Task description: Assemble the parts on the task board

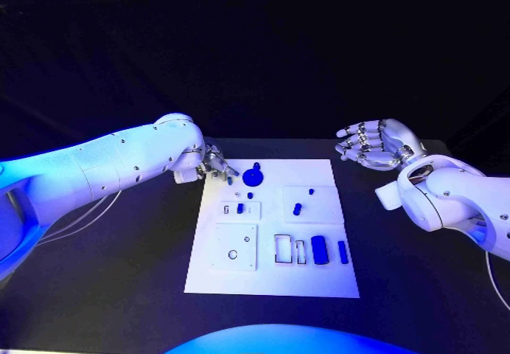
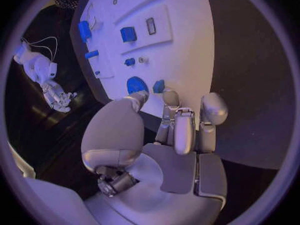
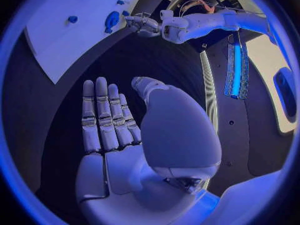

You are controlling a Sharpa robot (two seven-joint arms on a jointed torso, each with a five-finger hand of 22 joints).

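Your left hand (image 1: 216,164) sits at the ten o'clock corner of the flat white task board (image 1: 319,276), its fingertips (image 2: 169,97) partly open just above a small blue part (image 2: 159,86) beside the round blue disc (image 1: 253,177). Your right hand (image 1: 377,144) hovers at two o'clock, off the board, fingers spread and holding nothing.

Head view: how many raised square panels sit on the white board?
3 panels: one mid-left with a blue piece, one mid-right with two, one nearer left with a round hole. The left hand covers the board's far-left corner, so another could be hidden.
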